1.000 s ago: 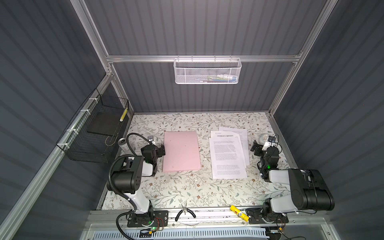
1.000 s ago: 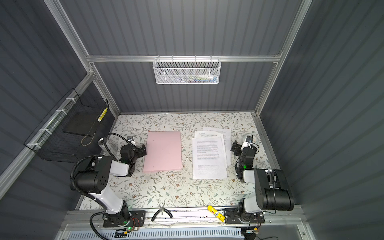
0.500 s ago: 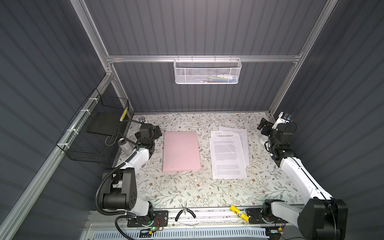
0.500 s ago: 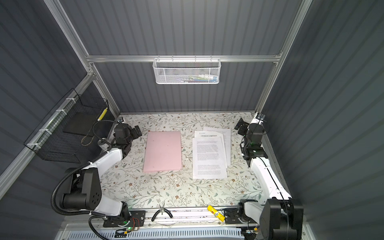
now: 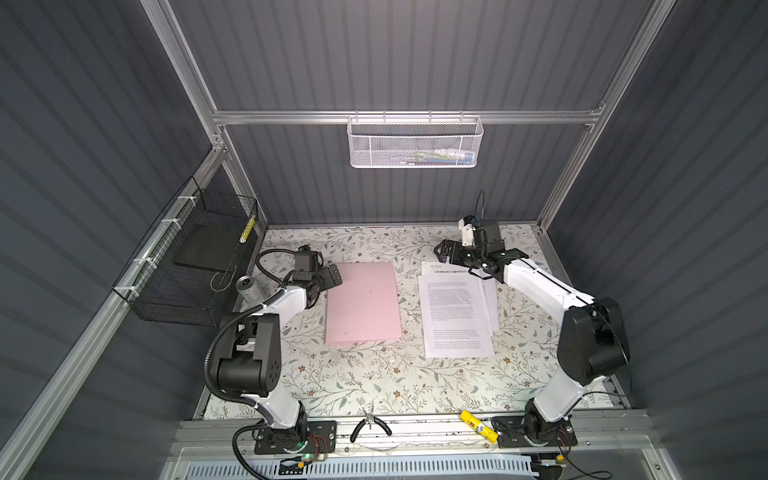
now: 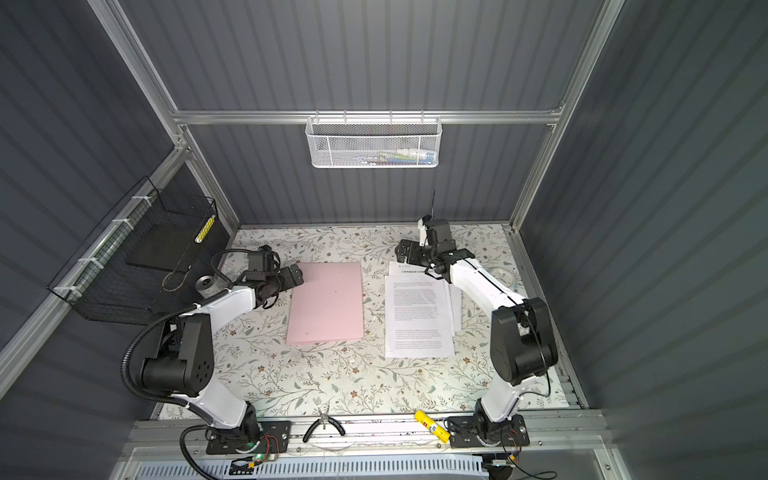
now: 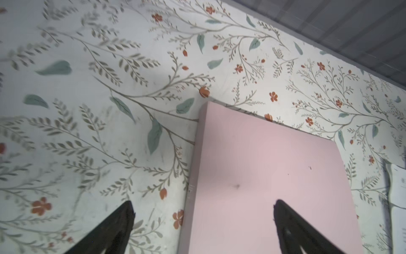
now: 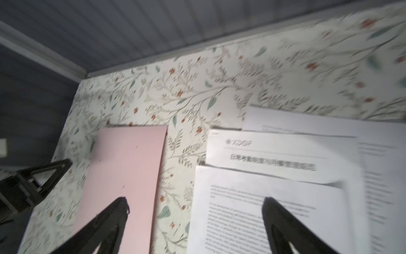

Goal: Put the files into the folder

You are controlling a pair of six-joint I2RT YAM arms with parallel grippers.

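Observation:
The pale-pink folder (image 5: 361, 303) (image 6: 326, 303) lies shut and flat on the floral table, left of centre. To its right lie the files (image 5: 455, 316) (image 6: 417, 316), several white printed sheets loosely fanned, one with a bold heading. My left gripper (image 5: 332, 276) (image 6: 293, 274) is open at the folder's far left edge. In the left wrist view that gripper (image 7: 203, 204) straddles the edge of the folder (image 7: 263, 176). My right gripper (image 5: 446, 251) (image 6: 405, 249) hovers open above the files' far end. In the right wrist view this gripper (image 8: 195, 201) spans the gap between folder (image 8: 127, 167) and files (image 8: 252, 193).
A white mesh basket (image 5: 415, 141) hangs on the back wall. A black wire basket (image 5: 199, 257) hangs on the left wall, with a metal can (image 5: 248, 289) beside it. Pliers (image 5: 370, 428) and a yellow tube (image 5: 478, 426) lie on the front rail.
Both arms have unfolded and reached toward the back. The left gripper has come to the folder's far left edge. The right gripper has swung left over the files' far end.

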